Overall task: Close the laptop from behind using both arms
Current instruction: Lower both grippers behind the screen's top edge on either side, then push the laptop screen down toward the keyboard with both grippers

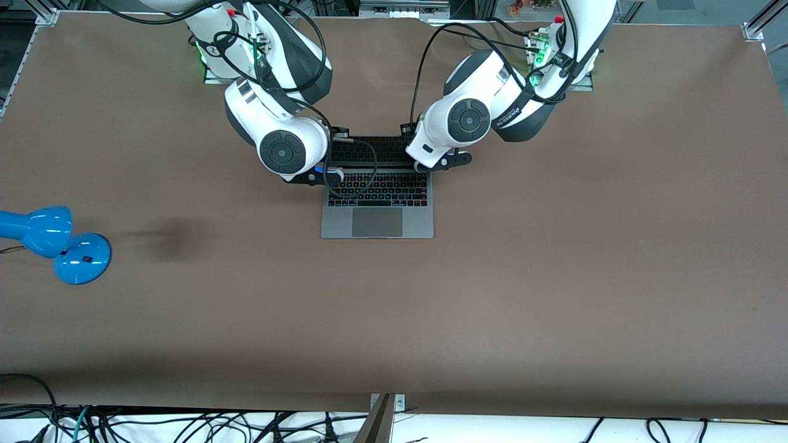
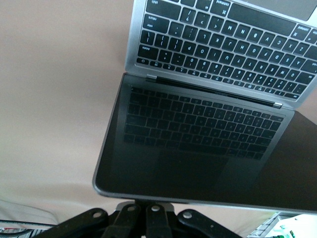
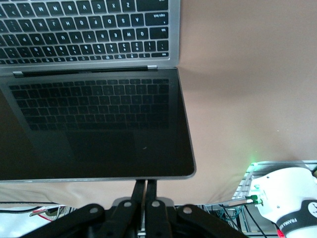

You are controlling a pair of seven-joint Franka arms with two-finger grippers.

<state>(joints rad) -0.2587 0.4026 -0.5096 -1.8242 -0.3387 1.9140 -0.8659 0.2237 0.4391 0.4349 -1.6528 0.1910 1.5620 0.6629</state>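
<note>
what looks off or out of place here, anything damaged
Nothing stands out. The laptop sits square and open, screen dark and unmarked, with the left gripper and right gripper at its top edge. A blue lamp lies apart.

So apart from the main stuff there's a shiny blue desk lamp [image 1: 55, 243] sitting on the brown surface [image 1: 554, 277], way over at the right arm's end. Its round base lies flat and the head is tipped down just beside it. A soft dark shadow falls on the surface next to it. Loose black cables [image 1: 184, 424] tangle below the surface's front edge.
</note>
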